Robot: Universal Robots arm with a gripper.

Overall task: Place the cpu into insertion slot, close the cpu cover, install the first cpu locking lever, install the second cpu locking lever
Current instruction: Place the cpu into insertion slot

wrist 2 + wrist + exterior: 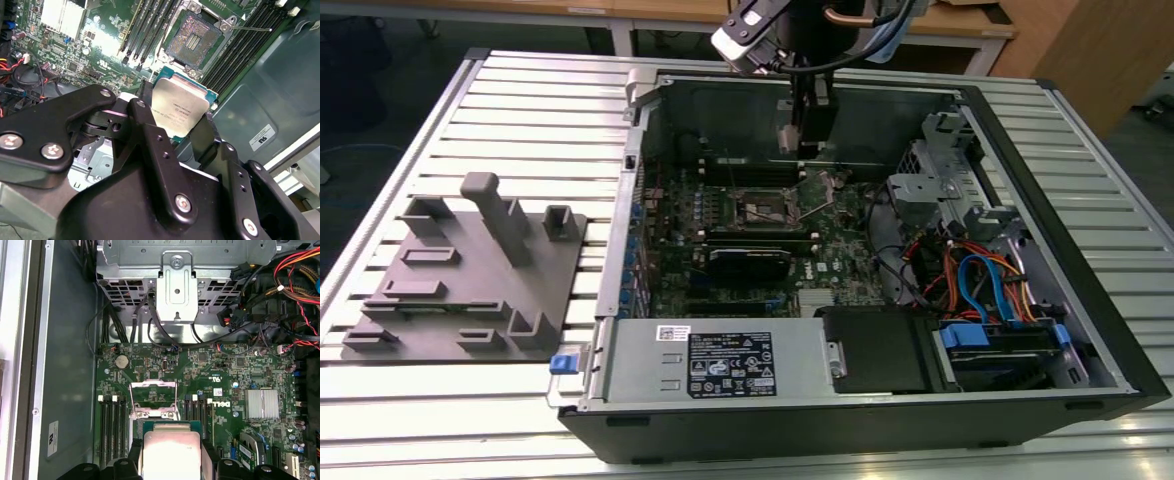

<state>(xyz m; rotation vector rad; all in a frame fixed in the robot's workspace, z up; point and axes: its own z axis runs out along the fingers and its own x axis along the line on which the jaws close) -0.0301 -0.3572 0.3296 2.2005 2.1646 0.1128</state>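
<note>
My gripper [181, 116] is shut on the cpu [180, 106], a flat square chip with a dull silver top and green edge, clamped by its sides between the black fingers [145, 117]. In the exterior view the gripper [805, 145] hangs inside the open computer case, above the far part of the board. The insertion slot [195, 40] lies just beyond the chip with its contact field exposed; it is also seen in the exterior view as the slot [767, 208]. In the first wrist view the cpu [170, 447] hovers near the cpu cover [152, 385], whose thin silver frame stands open. A thin wire lever [255, 30] sticks out sideways.
Long black memory slots [150, 27] flank the socket. A black card [750, 262] and a silver heatsink [262, 404] sit on the green board. Cables [974, 280] and drive cages fill the exterior view's right of the case. A grey fixture [467, 270] stands on the slatted table [520, 100].
</note>
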